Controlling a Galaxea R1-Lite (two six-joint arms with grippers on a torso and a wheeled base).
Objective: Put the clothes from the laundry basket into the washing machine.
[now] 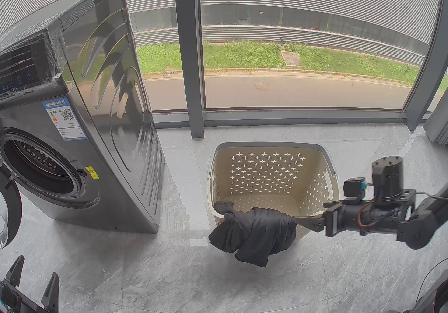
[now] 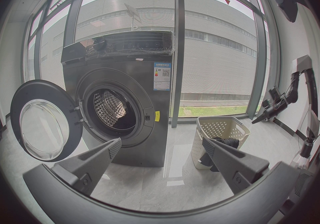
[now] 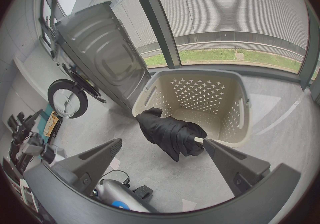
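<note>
On the grey marble floor by the window, a black cloth garment (image 1: 255, 233) drapes over the near rim of the cream perforated plastic laundry basket (image 1: 267, 170). The right claw (image 3: 161, 142) is spread apart beside it, and the left claw (image 1: 36, 269) is likewise apart.

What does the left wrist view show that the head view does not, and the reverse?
Left wrist view adds: the round door of the washing machine, whole and swung open, with its glass window facing the camera. Head view adds: the machine's side panel and the road outside. Shared: the laundry basket, the dark garment draped over its near rim, and the right gripper still short of the garment.
</note>
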